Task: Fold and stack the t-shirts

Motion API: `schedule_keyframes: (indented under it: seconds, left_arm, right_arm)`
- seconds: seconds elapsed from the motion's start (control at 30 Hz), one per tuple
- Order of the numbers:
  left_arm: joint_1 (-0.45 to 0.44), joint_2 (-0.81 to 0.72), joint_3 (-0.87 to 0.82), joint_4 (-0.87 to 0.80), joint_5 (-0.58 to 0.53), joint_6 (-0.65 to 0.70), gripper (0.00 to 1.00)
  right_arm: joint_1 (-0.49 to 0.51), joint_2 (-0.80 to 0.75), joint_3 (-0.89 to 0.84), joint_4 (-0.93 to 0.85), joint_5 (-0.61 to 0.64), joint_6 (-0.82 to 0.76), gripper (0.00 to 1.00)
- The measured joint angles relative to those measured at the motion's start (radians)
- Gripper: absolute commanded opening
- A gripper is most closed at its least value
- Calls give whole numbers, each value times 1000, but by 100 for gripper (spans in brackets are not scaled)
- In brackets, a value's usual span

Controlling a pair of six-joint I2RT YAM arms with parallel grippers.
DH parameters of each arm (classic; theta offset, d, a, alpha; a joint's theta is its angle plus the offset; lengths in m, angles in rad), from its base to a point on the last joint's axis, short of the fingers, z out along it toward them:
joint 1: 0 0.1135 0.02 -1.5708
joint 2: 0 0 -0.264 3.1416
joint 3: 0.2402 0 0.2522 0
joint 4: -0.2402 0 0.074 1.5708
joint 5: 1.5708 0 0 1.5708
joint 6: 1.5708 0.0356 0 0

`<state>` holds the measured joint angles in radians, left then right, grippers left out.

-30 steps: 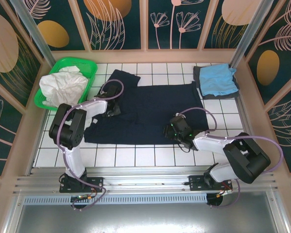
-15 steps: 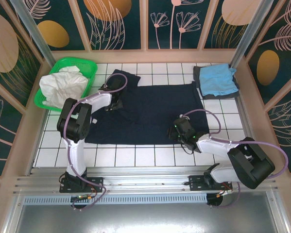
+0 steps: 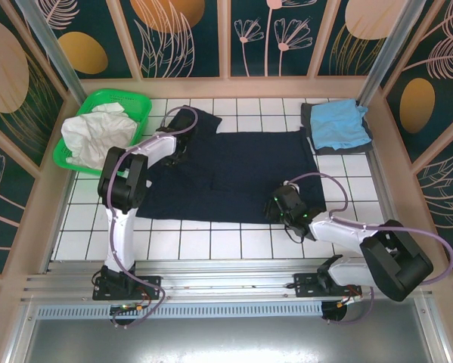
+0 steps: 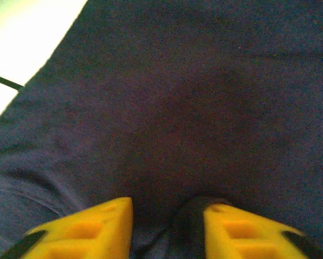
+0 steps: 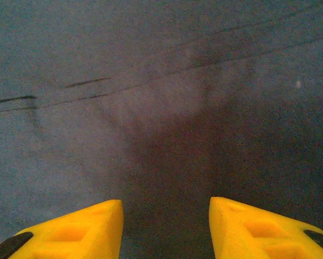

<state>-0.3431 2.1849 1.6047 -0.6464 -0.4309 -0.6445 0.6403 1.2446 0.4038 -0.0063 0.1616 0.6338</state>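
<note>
Left fingers (image 4: 91,226) stand parted over the far-left sleeve of the navy shirt (image 3: 241,178), a dark ridge of cloth between them, whether nipped I cannot tell; right fingers (image 5: 75,229) gape, released, by its near hem. Spread across the tiled bench (image 3: 211,242), the shirt looks to need even outward smoothing before any fold.

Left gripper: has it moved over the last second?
Yes. The left gripper has moved away from its base, toward the back wall, coming alongside the green basket.
</note>
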Motion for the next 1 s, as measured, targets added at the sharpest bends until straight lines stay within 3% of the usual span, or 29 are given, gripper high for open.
schedule_keyframes:
  seconds: [0.07, 0.13, 0.3, 0.5, 0.7, 1.0]
  left_arm:
    - [5, -17, 0, -13, 0, 3, 65]
    - [6, -46, -11, -13, 2, 14, 81]
    - [8, -259, -176, 50, 38, 35, 90]
    - [8, -531, -475, 137, 63, 33, 95]
    - [11, -668, -698, 180, 85, 18, 93]
    - [18, -740, -908, 251, 147, -27, 92]
  right_arm:
    - [0, -25, 1, -15, -4, 3, 46]
    - [1, -54, 6, -16, -15, 4, 46]
    - [27, -19, 108, 87, -87, 3, 49]
    - [69, 302, 410, 242, -190, -6, 50]
    - [95, 628, 713, 229, -250, -33, 50]
    - [97, 835, 919, 77, -252, -48, 48]
